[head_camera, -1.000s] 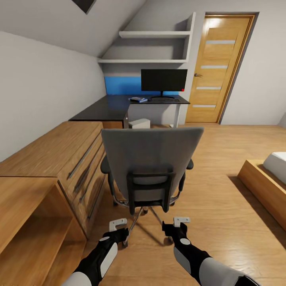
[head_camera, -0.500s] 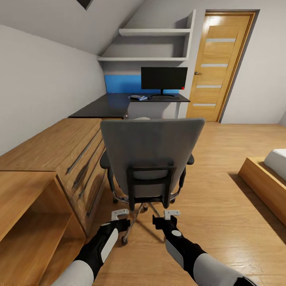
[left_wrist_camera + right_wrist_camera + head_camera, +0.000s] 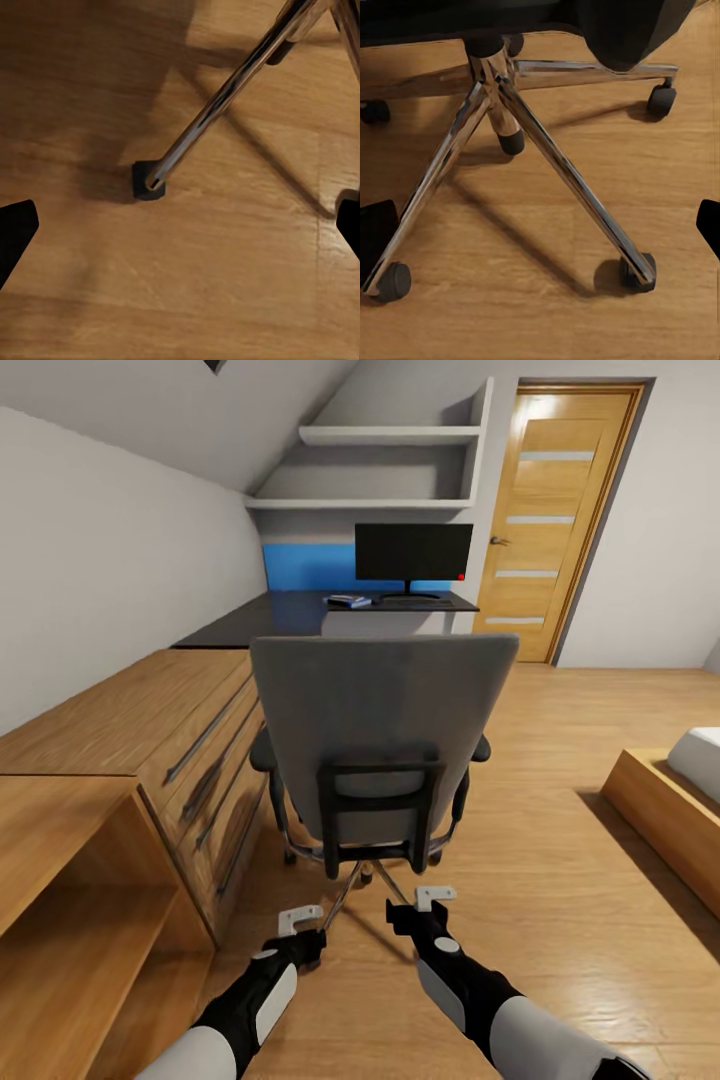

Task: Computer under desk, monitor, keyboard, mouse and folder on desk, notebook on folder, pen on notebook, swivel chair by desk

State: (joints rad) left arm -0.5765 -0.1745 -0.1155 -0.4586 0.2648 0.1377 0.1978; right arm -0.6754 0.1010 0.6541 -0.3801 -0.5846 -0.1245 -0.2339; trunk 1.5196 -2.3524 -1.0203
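**Workspace inventory: chair short of the desk, both pincers empty**

- Low wooden cabinets [image 3: 150,730]: along the left wall, leading toward the desk.
- Left gripper [image 3: 300,920]: low over the floor behind the chair base; jaws spread wide, holding nothing.
- Desk [image 3: 250,625]: black top at the far end of the room.
- Small blue-and-white item [image 3: 348,601]: lies on the desk just left of the monitor base; too small to identify.
- Swivel chair [image 3: 380,730]: back toward the camera, beside the cabinets, well apart from the desk; seat contents hidden by the backrest.
- Monitor [image 3: 413,552]: upright on the desk; judged done.
- Keyboard [image 3: 415,601]: dark strip by the monitor base; seemingly placed.
- Right gripper [image 3: 432,900]: near the chrome base [image 3: 532,142]; jaws wide, empty.
- Outstanding, as judged: chair to the desk; folder, notebook, pen, mouse and computer unconfirmed.
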